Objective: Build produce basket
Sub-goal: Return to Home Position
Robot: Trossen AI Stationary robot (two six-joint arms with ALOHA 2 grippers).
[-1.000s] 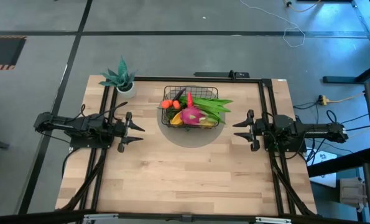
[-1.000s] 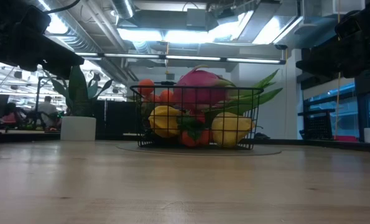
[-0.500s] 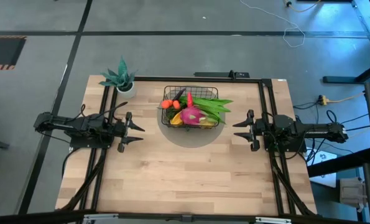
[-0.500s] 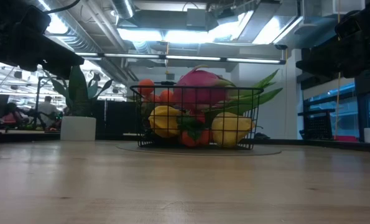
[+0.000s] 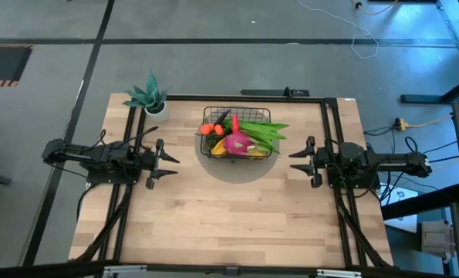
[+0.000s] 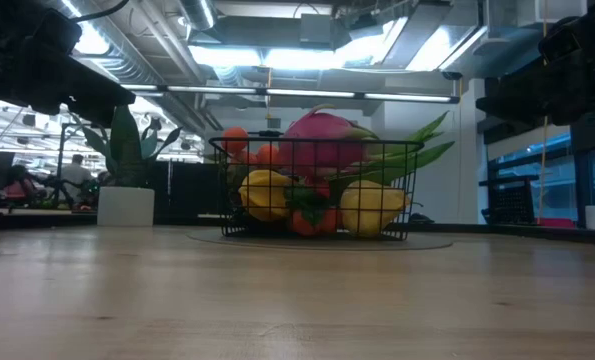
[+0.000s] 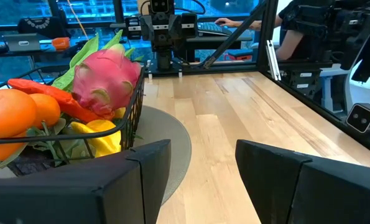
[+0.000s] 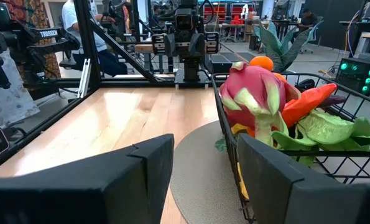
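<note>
1 basket [image 5: 237, 110] btwn left end effector [image 5: 169, 162] & right end effector [image 5: 297, 161].

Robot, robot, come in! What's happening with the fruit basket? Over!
Left end effector open, left of wire basket. Right end effector open, on its right. Basket loaded, dragon fruit on top. Nothing blocking either arm.
</note>
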